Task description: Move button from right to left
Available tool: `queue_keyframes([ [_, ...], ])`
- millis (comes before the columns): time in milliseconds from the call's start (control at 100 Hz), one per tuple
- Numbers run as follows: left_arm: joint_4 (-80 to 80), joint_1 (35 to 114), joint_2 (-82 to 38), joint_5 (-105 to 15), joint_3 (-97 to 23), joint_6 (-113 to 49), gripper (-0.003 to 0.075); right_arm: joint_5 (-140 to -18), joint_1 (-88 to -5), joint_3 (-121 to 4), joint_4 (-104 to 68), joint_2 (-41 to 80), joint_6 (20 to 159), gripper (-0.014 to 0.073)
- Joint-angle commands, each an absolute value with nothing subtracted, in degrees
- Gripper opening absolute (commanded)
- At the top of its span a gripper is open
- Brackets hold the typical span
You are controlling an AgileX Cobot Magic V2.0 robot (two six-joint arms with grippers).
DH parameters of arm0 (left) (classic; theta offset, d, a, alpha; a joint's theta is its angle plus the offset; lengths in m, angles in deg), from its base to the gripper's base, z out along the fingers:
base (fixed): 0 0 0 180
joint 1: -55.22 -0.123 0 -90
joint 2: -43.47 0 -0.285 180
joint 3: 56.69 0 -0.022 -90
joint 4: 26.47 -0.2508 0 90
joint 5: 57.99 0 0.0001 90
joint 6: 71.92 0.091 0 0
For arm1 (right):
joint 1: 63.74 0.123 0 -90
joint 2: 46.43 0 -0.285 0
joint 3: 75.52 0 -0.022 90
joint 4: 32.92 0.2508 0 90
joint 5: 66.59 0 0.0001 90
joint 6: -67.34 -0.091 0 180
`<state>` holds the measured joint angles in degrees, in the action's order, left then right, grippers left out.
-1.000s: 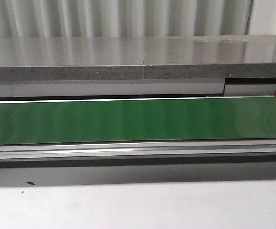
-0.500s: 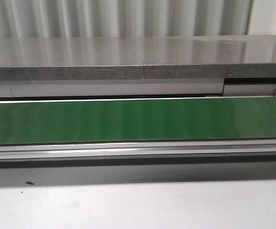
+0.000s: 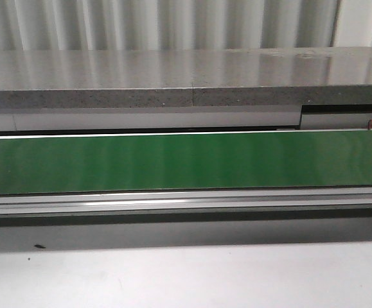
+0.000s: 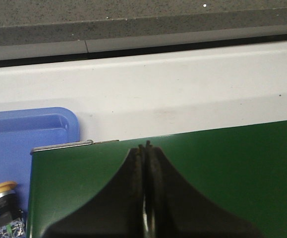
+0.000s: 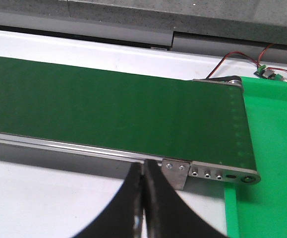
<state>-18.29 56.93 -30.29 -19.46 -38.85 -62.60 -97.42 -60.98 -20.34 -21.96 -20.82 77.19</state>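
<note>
Nothing is shifting in the front view since a second ago: the green belt (image 3: 186, 160) is lying bare as before. I am seeing the button (image 4: 3, 208) in the left wrist view, lying on its side in the blue tray (image 4: 29, 144) beside the belt's end. I am judging it light, rigid and smooth on the cap, best pinched across the black collar. Left hand (image 4: 145, 148) and right hand (image 5: 143, 171) are both pressed together, empty. No readable writing is showing anywhere.
</note>
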Motion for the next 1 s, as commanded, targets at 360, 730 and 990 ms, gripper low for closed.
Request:
queue_keyframes([
  [360, -16.9, 59.7, -3.9, -33.7, -20.8, -63.1, -0.002, -92.9, -61.1, -21.8, -22.1, -20.6, 77.9, -0.0069],
  [730, -16.9, 59.7, 13.3, -36.6, -7.8, -63.1, -0.002, -92.9, -61.1, -21.8, -22.1, -20.6, 77.9, -0.0069],
  [990, -17.0, 59.4, 20.1, -37.3, -1.5, -63.1, -0.0021, -92.9, -61.1, -21.8, -22.1, -20.6, 77.9, -0.0069],
])
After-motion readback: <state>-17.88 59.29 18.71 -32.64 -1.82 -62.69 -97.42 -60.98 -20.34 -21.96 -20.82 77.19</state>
